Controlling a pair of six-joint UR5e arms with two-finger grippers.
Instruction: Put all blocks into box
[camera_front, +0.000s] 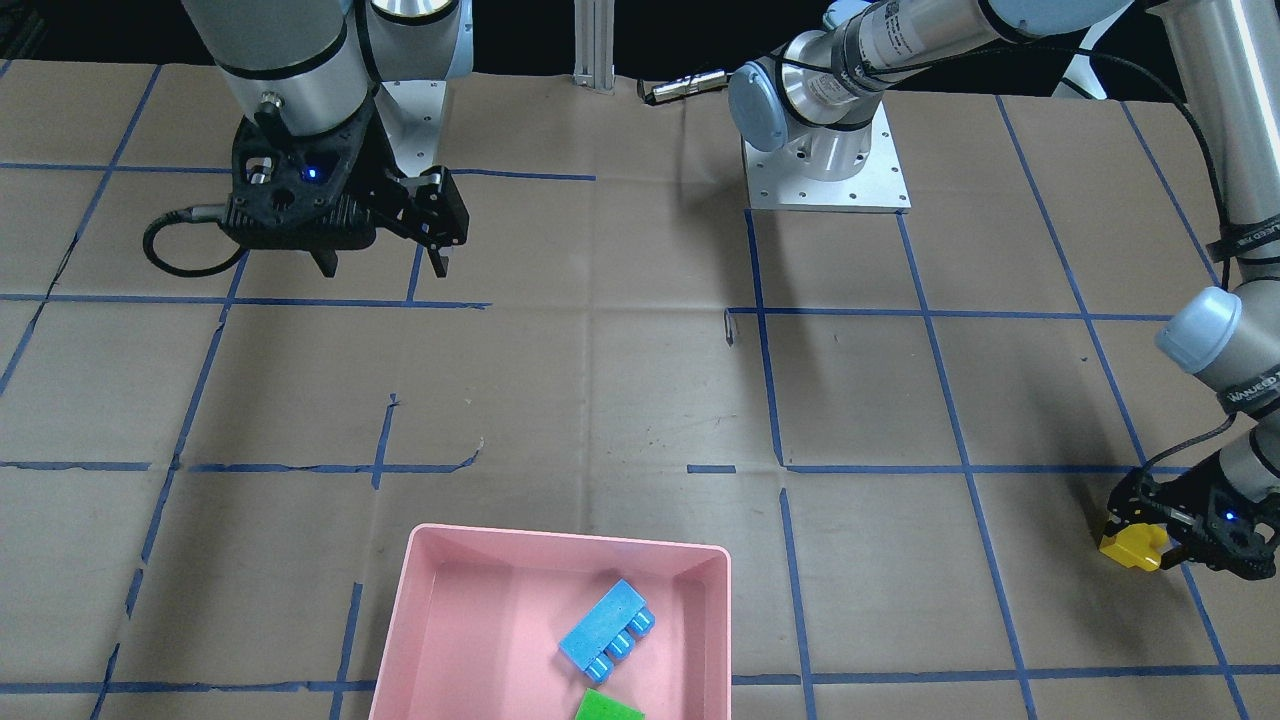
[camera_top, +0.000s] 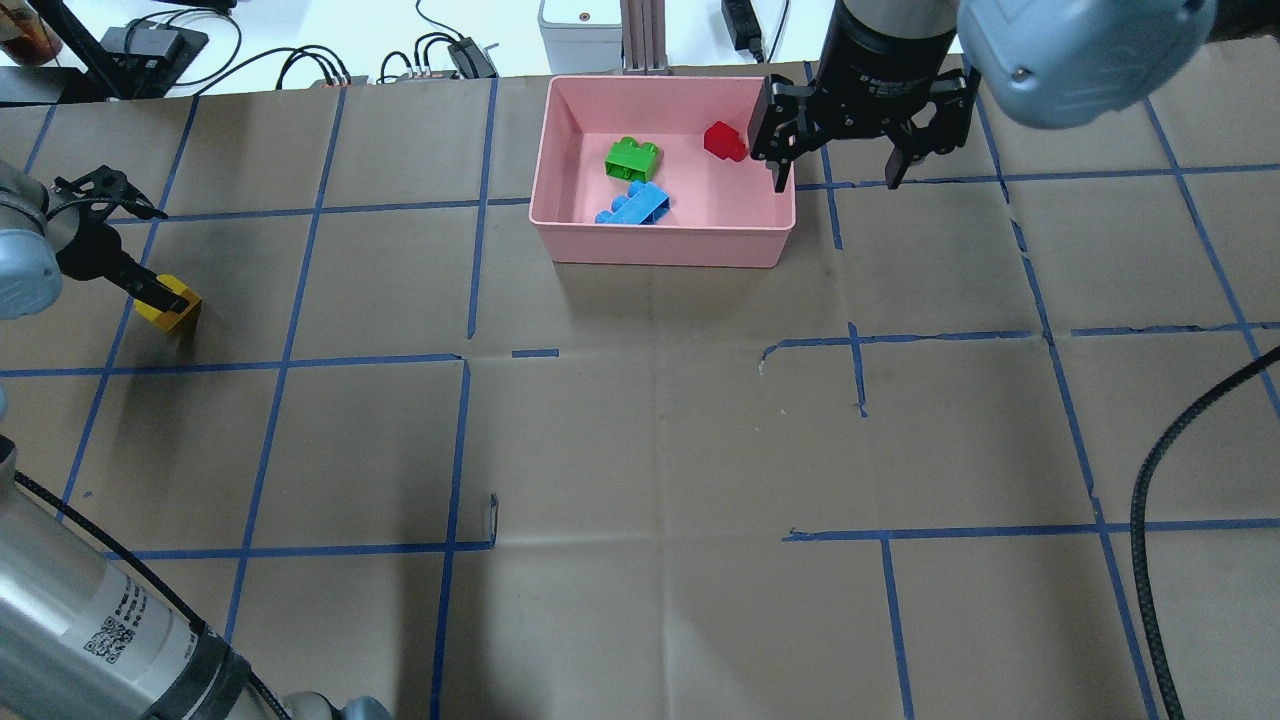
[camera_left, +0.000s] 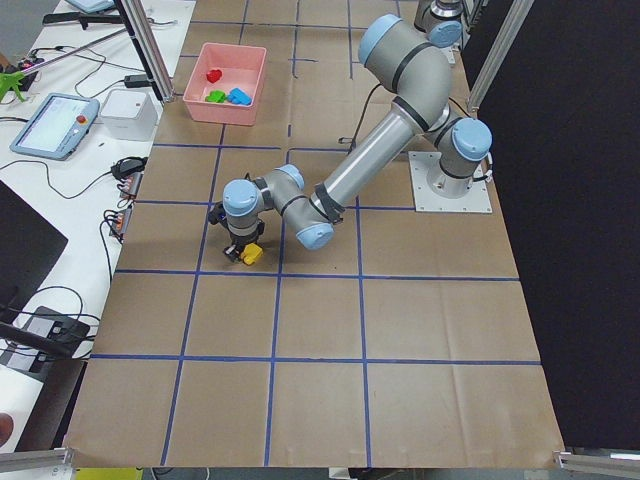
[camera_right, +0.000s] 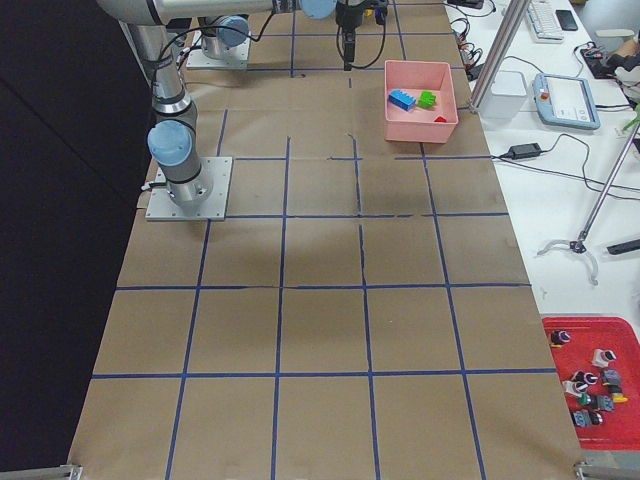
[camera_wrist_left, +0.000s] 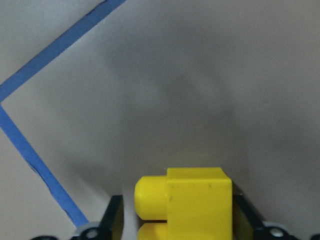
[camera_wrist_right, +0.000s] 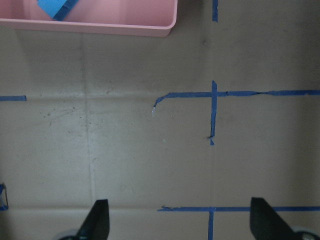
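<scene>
The pink box (camera_top: 660, 247) holds the green brick (camera_top: 631, 158), the blue brick (camera_top: 634, 206) and the red brick (camera_top: 722, 140). The front view shows the box (camera_front: 570, 540) with the blue brick (camera_front: 610, 632) and the green brick (camera_front: 608, 708). The yellow brick (camera_top: 170, 305) is at the far left, low at the table. My left gripper (camera_top: 160, 298) is closing on it, and the left wrist view shows the brick (camera_wrist_left: 195, 200) between the jaws. My right gripper (camera_top: 838, 182) is open and empty, held high by the box's right side.
The table is brown paper with a blue tape grid. The arm bases (camera_front: 825, 160) stand on the robot's side. Cables and electronics (camera_top: 300, 60) lie beyond the far edge. A black cable (camera_top: 1150, 500) hangs at the right. A red parts tray (camera_right: 590, 380) sits off the table.
</scene>
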